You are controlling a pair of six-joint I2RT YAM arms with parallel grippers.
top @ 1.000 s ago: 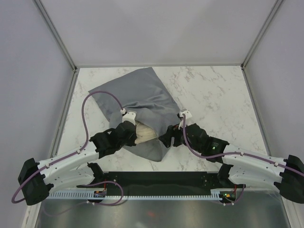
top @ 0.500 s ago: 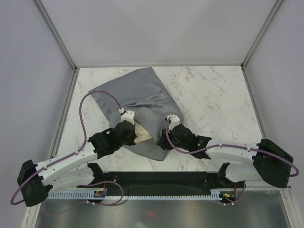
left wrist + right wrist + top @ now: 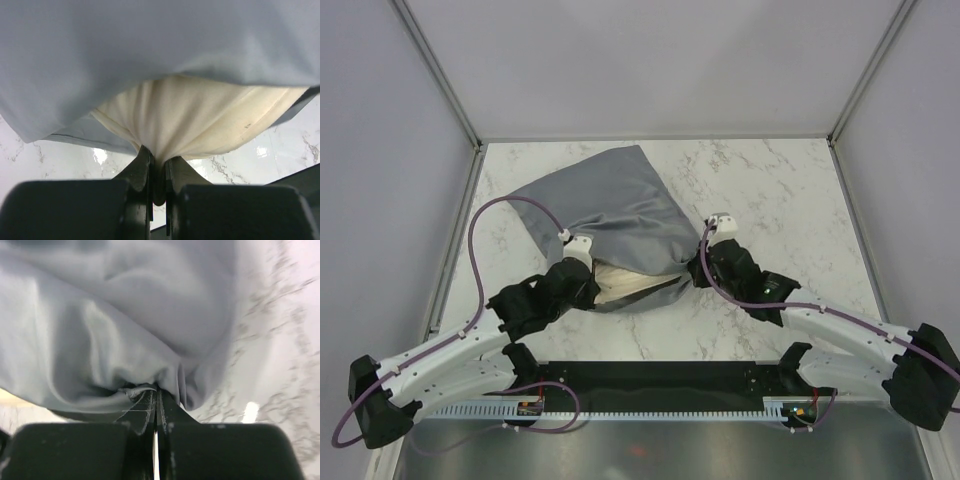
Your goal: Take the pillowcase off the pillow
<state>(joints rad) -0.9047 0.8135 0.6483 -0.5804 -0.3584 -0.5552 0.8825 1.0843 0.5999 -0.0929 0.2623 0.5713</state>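
Observation:
The grey pillowcase [image 3: 610, 200] lies slanted on the marble table, its open mouth toward the arms. Out of that mouth comes the cream pillow [image 3: 618, 282]. My left gripper [image 3: 592, 283] is shut on a pinched fold of the pillow [image 3: 200, 115], with the pillowcase [image 3: 150, 45] draped above it in the left wrist view. My right gripper [image 3: 698, 268] is at the mouth's right corner, shut on the bunched grey pillowcase [image 3: 125, 315]. The cloth gathers right at its fingertips [image 3: 150, 400]. Most of the pillow is hidden inside the case.
The white marble table [image 3: 780, 190] is walled by grey panels on the left, back and right. A black rail [image 3: 660, 385] with the arm bases runs along the near edge. Purple cables loop over both arms.
My right gripper has gone from open to shut on the pillowcase's edge, and it has shifted right and away. The left arm has shifted only slightly leftward, and more of the cream pillow shows.

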